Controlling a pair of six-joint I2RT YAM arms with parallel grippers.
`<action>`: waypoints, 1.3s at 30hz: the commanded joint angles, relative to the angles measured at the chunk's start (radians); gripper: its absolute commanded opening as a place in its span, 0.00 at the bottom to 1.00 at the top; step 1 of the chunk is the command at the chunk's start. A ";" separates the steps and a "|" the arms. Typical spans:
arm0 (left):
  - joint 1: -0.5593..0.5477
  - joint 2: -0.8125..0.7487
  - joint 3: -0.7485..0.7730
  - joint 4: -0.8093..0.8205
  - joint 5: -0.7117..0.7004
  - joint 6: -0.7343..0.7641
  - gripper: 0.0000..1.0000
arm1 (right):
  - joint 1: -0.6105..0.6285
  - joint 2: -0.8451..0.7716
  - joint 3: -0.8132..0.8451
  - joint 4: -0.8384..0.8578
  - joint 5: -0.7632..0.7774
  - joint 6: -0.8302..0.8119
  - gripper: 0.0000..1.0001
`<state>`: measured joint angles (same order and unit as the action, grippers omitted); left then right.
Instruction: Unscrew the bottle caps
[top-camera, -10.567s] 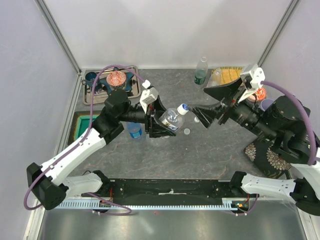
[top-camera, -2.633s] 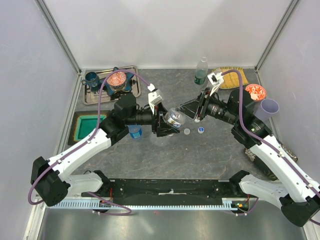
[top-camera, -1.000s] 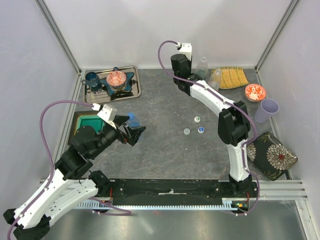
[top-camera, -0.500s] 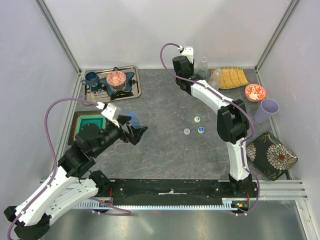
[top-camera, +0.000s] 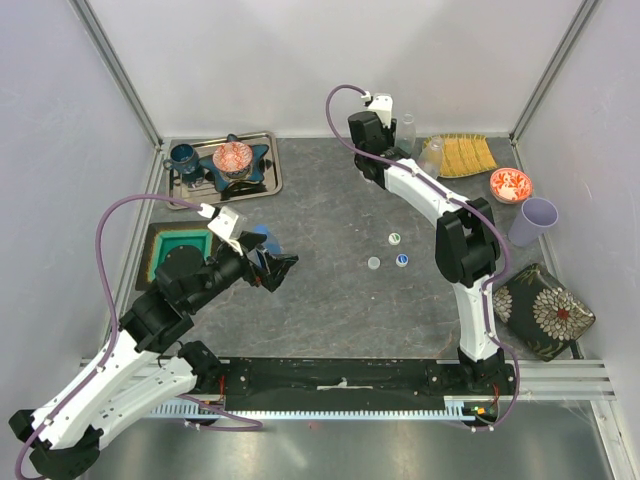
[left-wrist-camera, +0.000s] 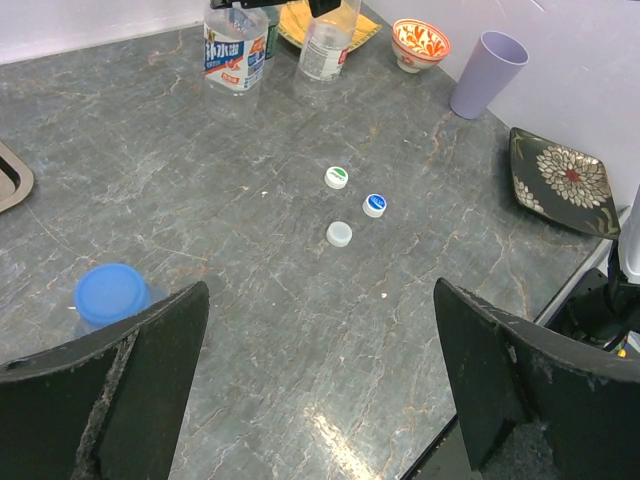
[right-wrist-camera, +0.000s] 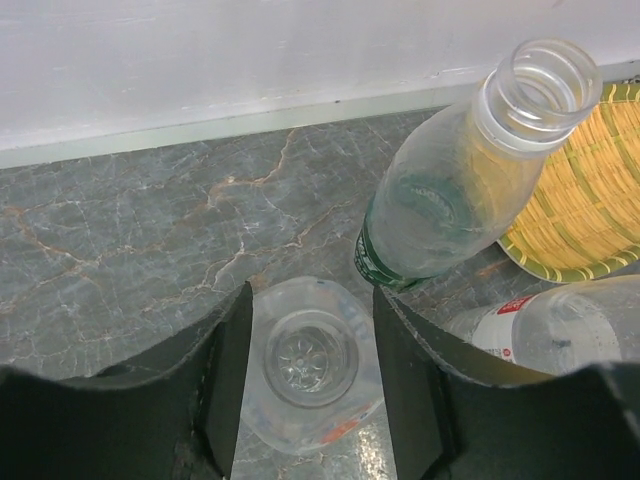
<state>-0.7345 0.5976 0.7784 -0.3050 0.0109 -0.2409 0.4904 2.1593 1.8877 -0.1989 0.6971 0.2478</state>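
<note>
Right wrist: right end effector (right-wrist-camera: 312, 300) flanks an uncapped bottle (right-wrist-camera: 310, 365).

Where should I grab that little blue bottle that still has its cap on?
Probably around the body of the blue bottle, just under the cap, coming in level from the near side. It stands upright, so its round sides are free, and that leaves the cap clear for twisting.

Blue-capped bottle (left-wrist-camera: 110, 293) partly hidden behind left end effector (left-wrist-camera: 318, 290); clear bottle (right-wrist-camera: 560, 332) cut off by edge
</note>
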 joint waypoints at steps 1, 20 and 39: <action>0.001 0.004 -0.004 0.035 0.035 0.005 0.99 | -0.004 -0.039 0.039 -0.013 0.004 0.021 0.60; 0.001 -0.099 0.076 -0.126 -0.360 -0.058 0.99 | 0.275 -0.693 -0.367 0.068 -0.310 0.108 0.77; 0.001 -0.415 0.079 -0.405 -0.678 -0.153 1.00 | 0.629 -0.435 -0.332 0.042 -0.347 0.099 0.85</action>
<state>-0.7345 0.1890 0.8387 -0.6682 -0.6537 -0.3458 1.1130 1.6997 1.4521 -0.1925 0.3367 0.3477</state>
